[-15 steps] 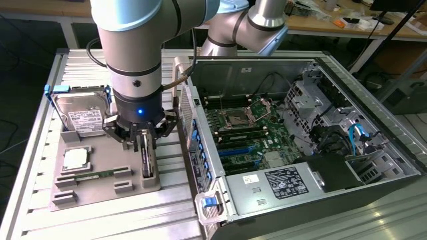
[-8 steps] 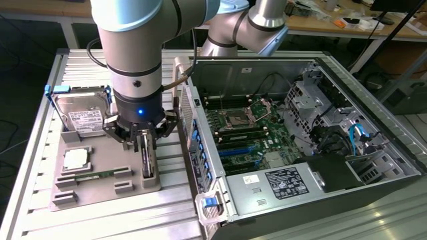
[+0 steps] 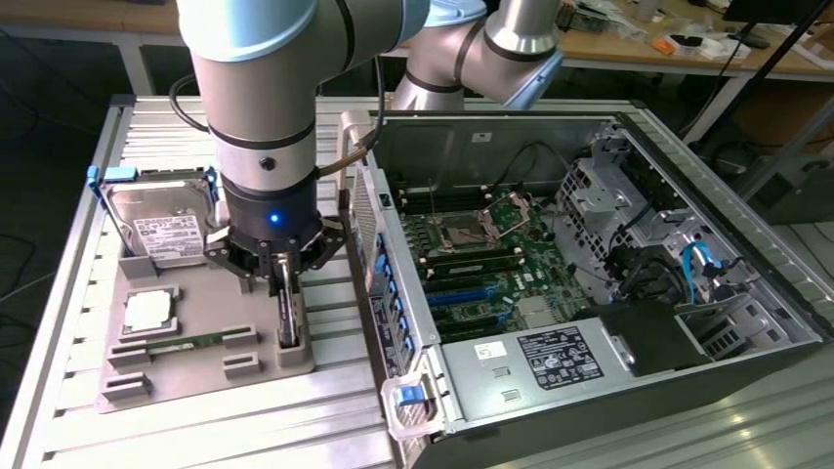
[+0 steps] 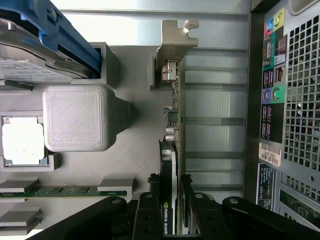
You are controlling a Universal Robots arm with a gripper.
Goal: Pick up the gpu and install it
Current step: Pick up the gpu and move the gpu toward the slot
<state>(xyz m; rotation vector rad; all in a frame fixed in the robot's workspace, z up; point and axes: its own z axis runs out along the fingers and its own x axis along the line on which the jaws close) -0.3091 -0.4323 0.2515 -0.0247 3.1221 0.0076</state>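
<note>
Farthest to the exterior view's left of the jaws, a hard drive [image 3: 163, 230] in a blue caddy stands at the far corner of a gray fixture tray [image 3: 195, 386], which lies on a slatted aluminium table [image 3: 65, 322]. Nearer on the tray, also to that side of the jaws, sit a silver-lidded processor [image 3: 150, 311] and a narrow green memory stick [image 3: 183, 342], each in its own recess.

The gripper [image 3: 285, 277] points straight down over the tray's edge at the exterior view's right. The gpu [image 4: 167, 165] stands on its long edge in a slot there, directly between the jaws, with its silvery bracket [image 4: 175, 37] at the end well away from them. In the wrist view each of the black fingers [image 4: 154, 185] lies against a face of the card, so the jaws appear to be pinching it, though contact is hard to confirm.

To the exterior view's right of the jaws and just beside the tray lies an open computer case [image 3: 729, 293] with its motherboard [image 3: 482, 264] exposed.
</note>
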